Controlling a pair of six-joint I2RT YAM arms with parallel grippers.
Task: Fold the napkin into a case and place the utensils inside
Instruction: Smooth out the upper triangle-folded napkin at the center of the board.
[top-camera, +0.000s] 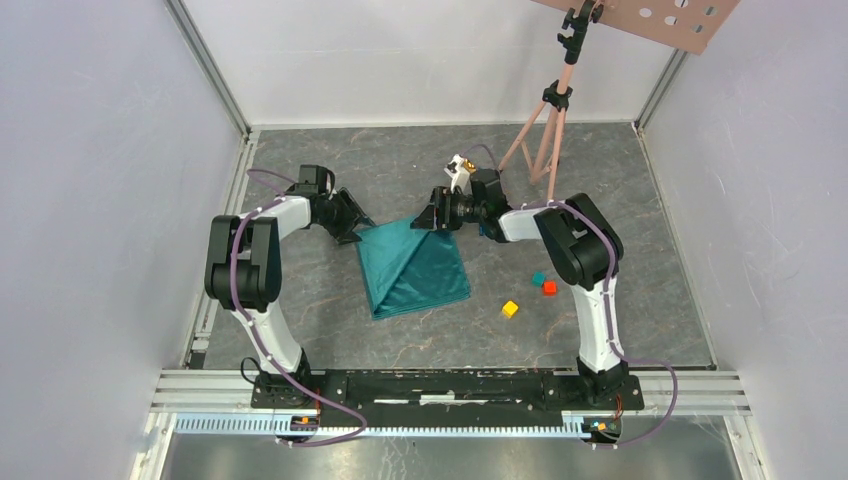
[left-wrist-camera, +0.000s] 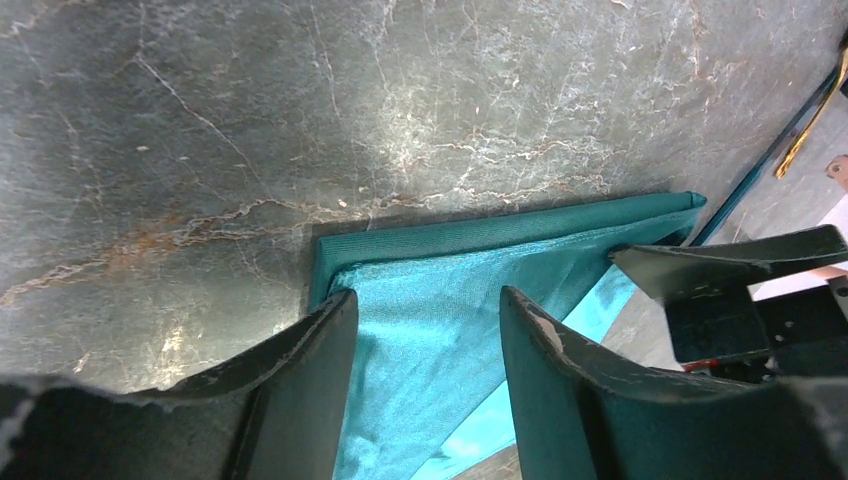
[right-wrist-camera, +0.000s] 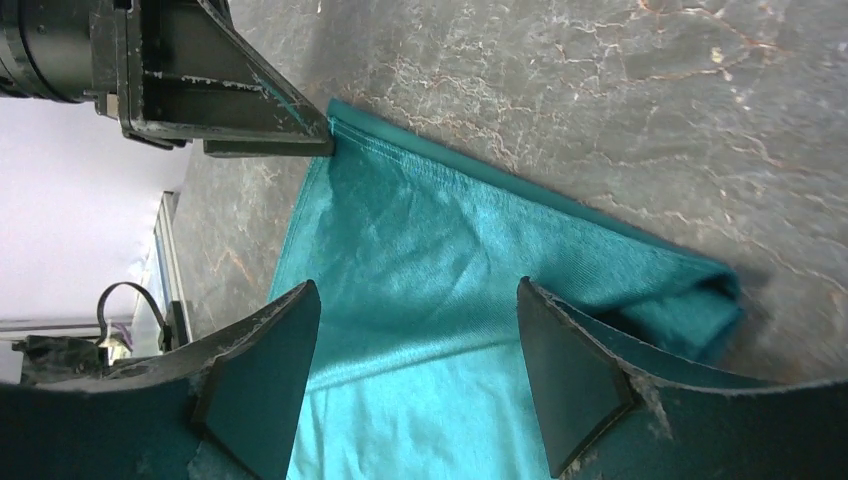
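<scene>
The teal-green napkin (top-camera: 415, 268) lies folded on the marble table with a thick folded hem along its far edge (left-wrist-camera: 500, 228). Above the napkin's far left corner, my left gripper (top-camera: 358, 228) hovers open, its fingers (left-wrist-camera: 320, 340) straddling the cloth. At the far right corner my right gripper (top-camera: 425, 218) is open too, the cloth (right-wrist-camera: 420, 260) lying flat between its fingertips (right-wrist-camera: 290, 320). The left wrist view shows a slim blue stick (left-wrist-camera: 770, 160) and a gold utensil (left-wrist-camera: 812, 125) on the table beyond the napkin. In the top view both utensils are hidden.
Small cubes lie right of the napkin: teal (top-camera: 538, 278), red (top-camera: 549, 288), yellow (top-camera: 510, 309). A pink tripod (top-camera: 548, 130) stands at the back right. White walls enclose the table on three sides.
</scene>
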